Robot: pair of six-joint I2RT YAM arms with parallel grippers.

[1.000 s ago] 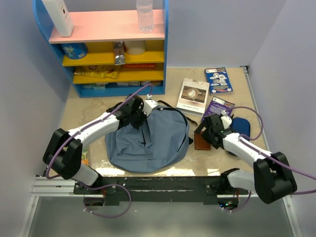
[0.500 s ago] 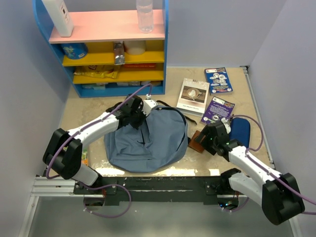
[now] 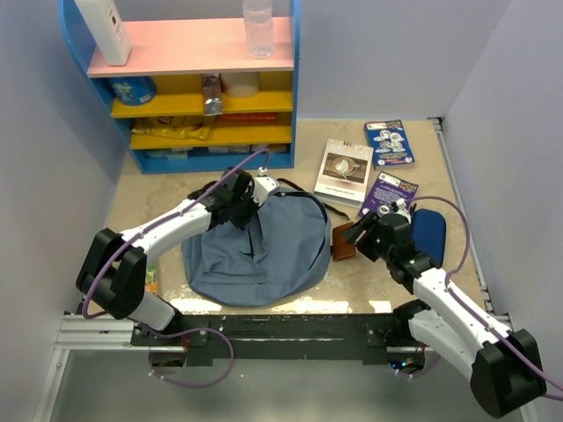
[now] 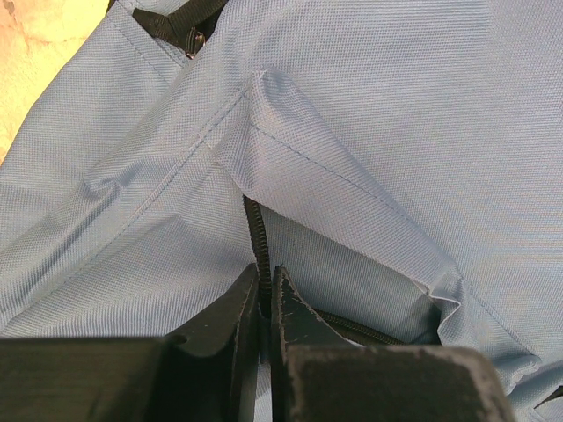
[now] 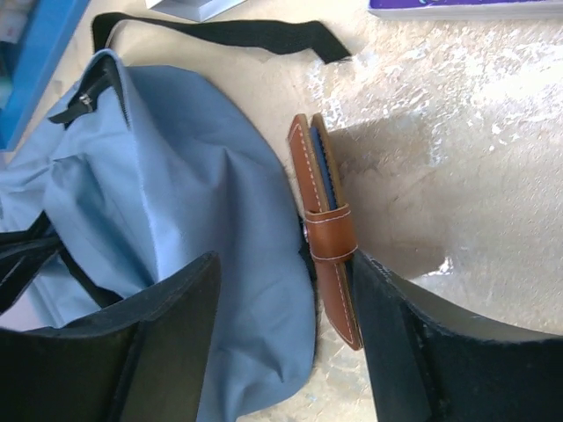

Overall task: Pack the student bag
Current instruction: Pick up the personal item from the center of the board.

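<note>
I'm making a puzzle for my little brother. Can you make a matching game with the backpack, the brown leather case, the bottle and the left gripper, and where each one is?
Things:
1. student bag
2. brown leather case
3. bottle
4. left gripper

Places or states:
A. standing on the pink top shelf
B. shut on the bag's black zipper
C. slate-blue, in the middle of the table
D. on its edge, right beside the bag

Pairs: 1-C, 2-D, 3-A, 4-B
</note>
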